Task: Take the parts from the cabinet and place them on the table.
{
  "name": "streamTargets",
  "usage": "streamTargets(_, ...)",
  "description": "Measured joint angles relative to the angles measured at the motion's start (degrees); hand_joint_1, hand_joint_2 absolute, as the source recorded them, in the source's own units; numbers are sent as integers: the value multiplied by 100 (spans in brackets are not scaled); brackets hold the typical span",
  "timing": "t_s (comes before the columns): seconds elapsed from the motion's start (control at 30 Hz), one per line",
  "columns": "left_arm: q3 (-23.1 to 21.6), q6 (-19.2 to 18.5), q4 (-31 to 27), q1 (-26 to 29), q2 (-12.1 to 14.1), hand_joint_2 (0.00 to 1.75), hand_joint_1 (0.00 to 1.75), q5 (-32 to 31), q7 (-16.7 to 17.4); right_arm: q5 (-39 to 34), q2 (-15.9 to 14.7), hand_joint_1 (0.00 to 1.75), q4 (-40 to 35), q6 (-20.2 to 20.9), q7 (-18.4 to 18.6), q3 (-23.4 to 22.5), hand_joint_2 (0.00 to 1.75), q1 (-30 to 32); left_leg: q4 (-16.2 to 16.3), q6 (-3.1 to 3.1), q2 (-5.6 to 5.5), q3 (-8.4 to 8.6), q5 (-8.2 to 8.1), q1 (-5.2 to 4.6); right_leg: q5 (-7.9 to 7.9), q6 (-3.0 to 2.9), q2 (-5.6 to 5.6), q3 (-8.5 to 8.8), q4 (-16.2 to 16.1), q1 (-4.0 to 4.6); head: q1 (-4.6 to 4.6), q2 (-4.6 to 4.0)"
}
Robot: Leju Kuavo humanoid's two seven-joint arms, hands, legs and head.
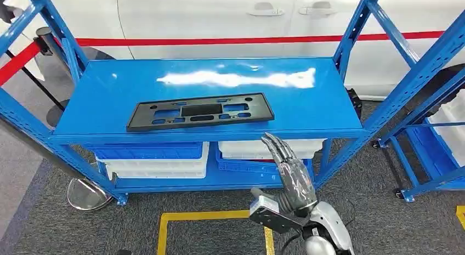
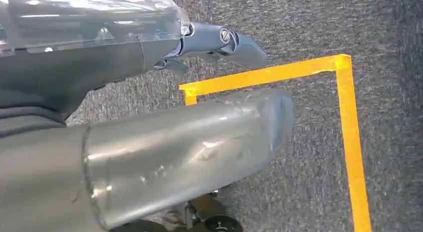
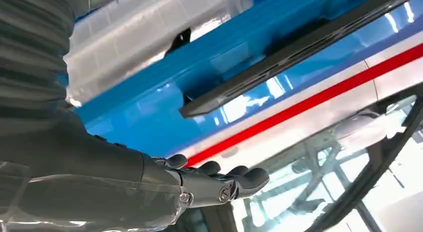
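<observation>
black flat plastic panel (image 1: 200, 111) lengthwise along blue metal shelf (image 1: 307, 109) front edge | right hand (image 1: 287, 166) nearer, below-front, fingers straight, empty | left hand (image 2: 219, 42) empty

Open blue shelf top (image 1: 307, 109) is flanked by slanted uprights (image 1: 351, 30); the black part (image 1: 200, 111) lies unobstructed.

A long, flat black plastic panel (image 1: 200, 111) with rectangular and oval cut-outs is lying flat on the blue top shelf (image 1: 323, 104) of the cabinet; it is sitting slightly askew, toward the shelf's front edge, left of centre.
</observation>
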Motion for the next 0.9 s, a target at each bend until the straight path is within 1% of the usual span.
streamTargets(0.1, 8, -2, 0, 0, 0, 0, 0, -2, 0, 18, -4, 0, 0, -7, 13, 18, 175, -12, 1, 2, 0, -1, -1, -1, -14, 1, 0, -32, 62, 0, 2, 0)
streamTargets(0.13, 22, -4, 2, 0, -2, 0, 0, -15, 0, 94, -35, 0, 2, -28, 85, 109, 175, -53, 3, 4, -1, -1, -2, -7, -19, 1, 0, -116, 216, 1, 4, 0)
streamTargets(0.17, 52, -11, 11, 1, -7, 0, 0, -79, -2, 254, -90, 0, 13, -79, 254, 330, 175, -184, 11, 10, -6, 7, -7, -18, 213, -18, -1, -69, 67, 1, 4, 0)
streamTargets(0.2, 59, -15, 18, -5, -9, 0, 0, -103, -2, 334, -114, 0, 20, -109, 348, 466, 175, -279, 19, 7, -10, 13, -13, -26, 444, -44, 0, 84, -272, 4, 2, 0)
streamTargets(0.23, 68, -17, 22, -14, -13, 0, 0, -135, -4, 434, -139, 0, 20, -148, 467, 643, 175, -392, 27, 2, -14, 25, -22, -36, 740, -92, 0, 346, -823, 12, 4, 0)
streamTargets(0.27, 98, -33, 50, -44, -44, 0, 0, -273, -20, 820, -183, 0, 96, -310, 995, 1272, 175, -771, 34, -123, -21, -17, -29, -42, 855, -217, -1, 625, -1505, 101, -4, 0)
streamTargets(0.3, 107, -33, 52, -45, -46, 0, 0, -301, -22, 904, -192, 0, 133, -349, 1101, 1413, 175, -846, 20, -153, -21, -4, -26, -45, 874, -243, 1, 635, -1541, 92, -2, 0)
streamTargets(0.33, 124, -41, 52, -52, -39, 0, 0, -330, -26, 989, -194, 0, 187, -395, 1212, 1568, 175, -937, 64, -187, -18, -20, -76, -44, 917, -281, -18, 679, -1616, 16, -9, 0)
streamTargets(0.37, 149, -48, 52, -62, -39, 0, 0, -367, -42, 1075, -197, 0, 265, -457, 1301, 1722, 175, -1045, 259, -234, -18, -84, -208, -41, 921, -306, -20, 699, -1641, 18, -7, 0)
streamTargets(0.4, 181, -52, 59, -74, -39, 0, 0, -410, -48, 1157, -194, 0, 341, -522, 1394, 1861, 175, -1115, 615, -264, -19, -255, -418, -23, 919, -314, -28, 697, -1640, 17, -30, 0)
streamTargets(0.43, 208, -61, 70, -81, -42, 0, 0, -454, -55, 1232, -194, 0, 419, -577, 1459, 1968, 175, -1158, 1057, -294, -18, -469, -628, 2, 916, -318, -39, 697, -1639, 19, -39, 0)
streamTargets(0.47, 238, -68, 79, -80, -39, 0, 0, -507, -61, 1311, -194, 0, 523, -638, 1530, 2074, 175, -1197, 1481, -326, -18, -683, -792, 20, 913, -322, -46, 692, -1636, 21, -31, 0)
streamTargets(0.5, 275, -74, 87, -77, -37, 0, 0, -561, -63, 1388, -194, 0, 634, -702, 1587, 2168, 175, -1238, 1762, -349, -17, -836, -846, 35, 902, -322, -45, 686, -1630, 19, -42, 0)
streamTargets(0.53, 324, -96, 92, -77, -33, 0, 0, -616, -70, 1484, -188, 0, 768, -780, 1646, 2275, 175, -1274, 1755, -373, -16, -858, -735, 56, 893, -319, -44, 691, -1623, 9, -42, 0)
streamTargets(0.57, 371, -124, 96, -80, -15, 0, 0, -679, -81, 1563, -173, 0, 879, -855, 1689, 2385, 175, -1317, 1444, -396, -13, -732, -489, 80, 869, -299, -38, 698, -1613, -1, -42, 0)
streamTargets(0.6, 402, -149, 98, -84, -9, 0, 0, -732, -94, 1672, -144, 0, 1021, -953, 1737, 2476, 175, -1359, 955, -405, -9, -490, -209, 98, 845, -272, -32, 713, -1593, -16, -44, 0)
streamTargets(0.63, 442, -173, 98, -93, 4, 0, 0, -791, -101, 1755, -109, 0, 1126, -1041, 1761, 2564, 175, -1404, 429, -407, -3, -233, 24, 114, 817, -243, -32, 730, -1566, -29, -44, 0)
streamTargets(0.67, 494, -199, 111, -107, 4, 0, 0, -852, -111, 1855, -63, 0, 1265, -1136, 1796, 2663, 175, -1452, 135, -401, -5, -84, -25, 119, 789, -205, -32, 732, -1544, -27, -46, 0)
streamTargets(0.7, 527, -234, 131, -138, 4, 0, 0, -912, -122, 1936, -35, 0, 1386, -1213, 1827, 2738, 175, -1500, 78, -338, -27, -62, -54, 67, 762, -161, -12, 717, -1511, 5, -63, 0)
streamTargets(0.73, 573, -267, 140, -148, 4, 0, 0, -973, -133, 2039, 7, 0, 1517, -1296, 1847, 2811, 175, -1526, 93, -275, -32, -75, -57, 64, 777, -127, -14, 726, -1543, -1, -48, 0)
streamTargets(0.77, 621, -291, 144, -146, 7, 0, 0, -1030, -147, 2127, 40, 0, 1629, -1382, 1853, 2865, 175, -1536, 76, -237, -33, -90, -64, 68, 809, -84, -8, 747, -1517, 12, -57, 0)
streamTargets(0.8, 675, -330, 159, -145, 7, 0, 0, -1099, -162, 2237, 91, 0, 1796, -1497, 1853, 2915, 175, -1547, 73, -185, -34, -81, -69, 70, 822, -57, -8, 751, -1503, 3, -52, 0)
streamTargets(0.83, 715, -363, 166, -150, 9, 0, 0, -1158, -173, 2322, 135, 0, 1920, -1560, 1849, 2924, 175, -1543, 51, -134, -39, -6, -62, 83, 798, -36, -11, 739, -1457, -10, -57, 0)
streamTargets(0.87, 763, -383, 177, -153, 11, 0, 0, -1215, -186, 2409, 191, 0, 2053, -1644, 1820, 2931, 175, -1544, 34, -105, -33, 33, -70, 83, 738, -14, -10, 692, -1309, -19, -33, 0)
streamTargets(0.9, 804, -415, 192, -160, 22, 0, 0, -1263, -197, 2492, 243, 0, 2193, -1736, 1787, 2931, 175, -1556, 32, -78, -30, 48, -82, 79, 579, -9, -11, 532, -1021, -19, -26, 0)
